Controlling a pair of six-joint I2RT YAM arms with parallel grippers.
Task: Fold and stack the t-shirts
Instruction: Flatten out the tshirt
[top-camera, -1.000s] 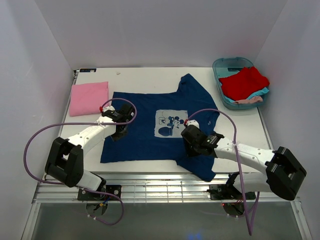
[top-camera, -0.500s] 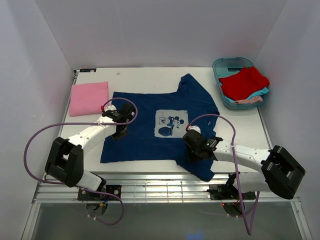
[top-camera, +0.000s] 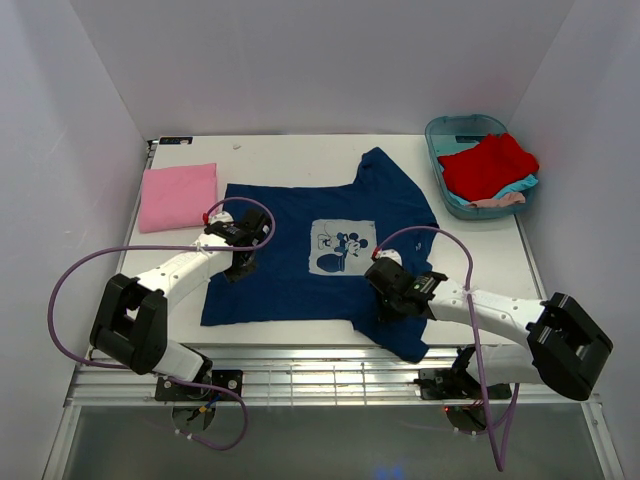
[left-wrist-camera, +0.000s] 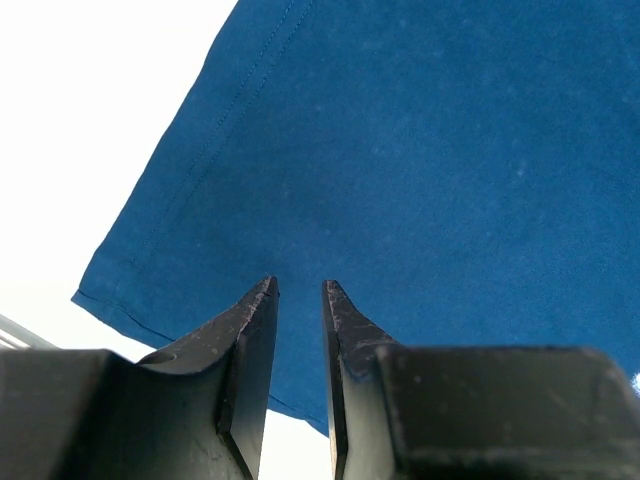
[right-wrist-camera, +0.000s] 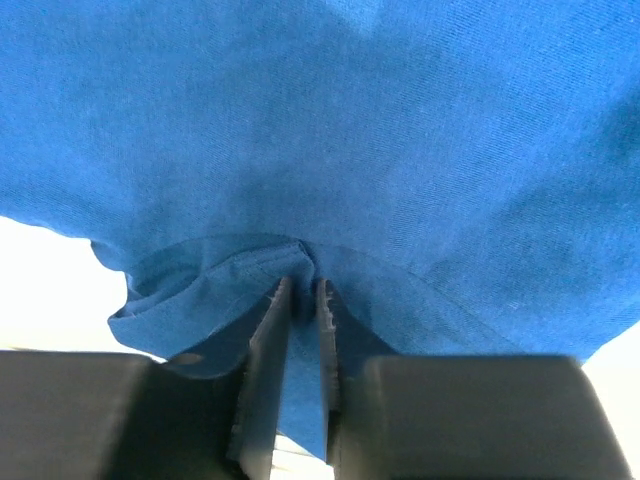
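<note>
A navy blue t-shirt (top-camera: 290, 275) with a pale square print (top-camera: 340, 247) lies spread flat on the white table. My right gripper (top-camera: 386, 310) sits at its near right sleeve. In the right wrist view the gripper (right-wrist-camera: 303, 290) is shut on a raised fold of that navy cloth (right-wrist-camera: 350, 120). My left gripper (top-camera: 238, 266) hovers over the shirt's left side. In the left wrist view it (left-wrist-camera: 300, 290) is narrowly open above the cloth (left-wrist-camera: 450, 150), with nothing between the fingers. A folded pink t-shirt (top-camera: 178, 196) lies at the far left.
A teal plastic tub (top-camera: 436, 160) at the far right holds a red t-shirt (top-camera: 488, 165) over a teal one (top-camera: 522, 184). White walls close in the table on three sides. A slatted metal edge (top-camera: 320, 375) runs along the near side.
My right gripper slid a little toward the near edge and closed its jaws on a fold of the navy shirt. The left gripper has hardly moved.
</note>
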